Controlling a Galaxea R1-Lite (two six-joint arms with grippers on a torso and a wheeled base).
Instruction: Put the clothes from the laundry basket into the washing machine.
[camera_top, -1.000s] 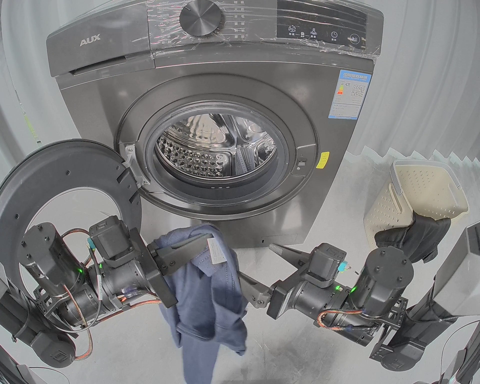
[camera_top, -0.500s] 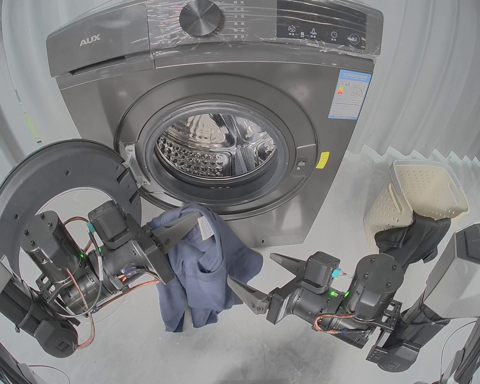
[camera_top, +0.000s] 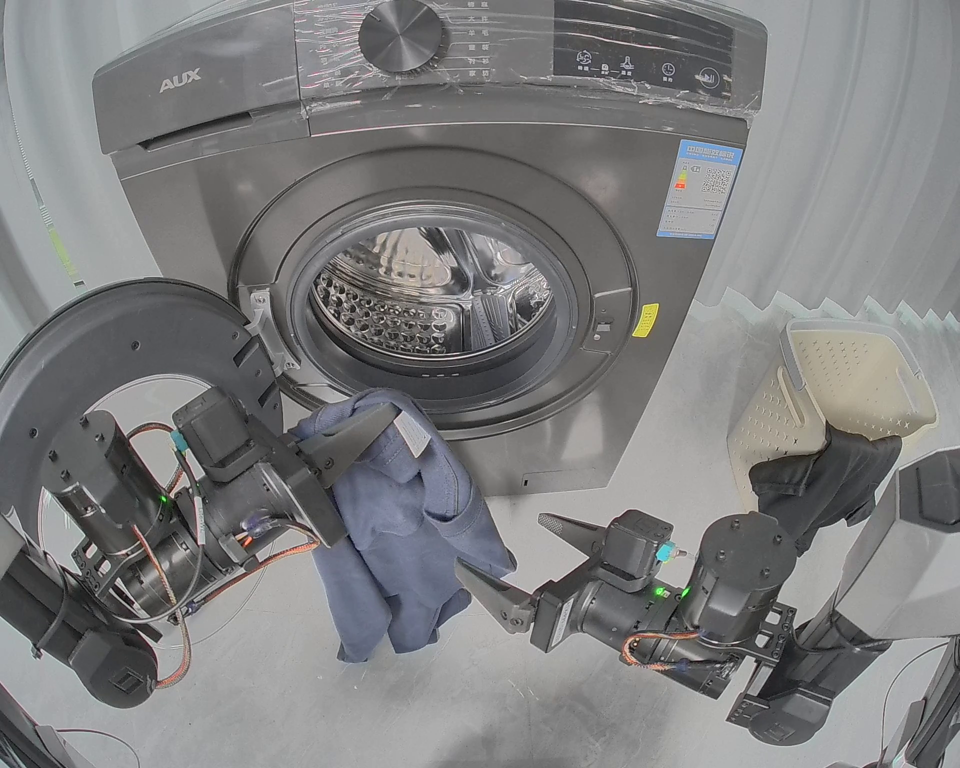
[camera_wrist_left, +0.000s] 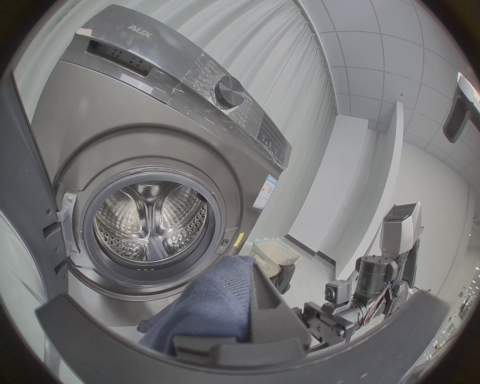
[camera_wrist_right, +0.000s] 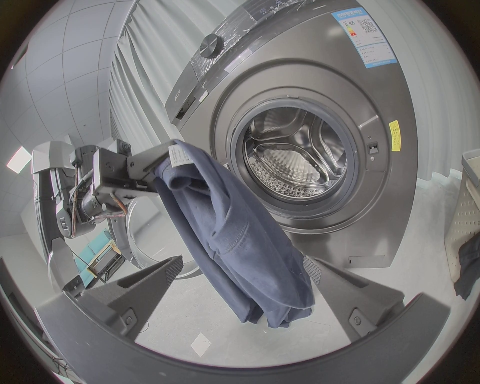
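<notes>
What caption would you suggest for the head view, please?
Left gripper holds a blue garment up before the open washing machine; the open right gripper hovers beside it.

Left hand (camera_top: 383, 425) lifted blue shirt (camera_top: 420, 520) toward washing machine (camera_top: 600, 190), right hand (camera_top: 500, 547) open beside it

The left tool (camera_top: 385, 425) grips a blue garment (camera_top: 410, 530) before the washing machine (camera_top: 200, 210); the right tool (camera_top: 503, 545) gapes nearby.
</notes>
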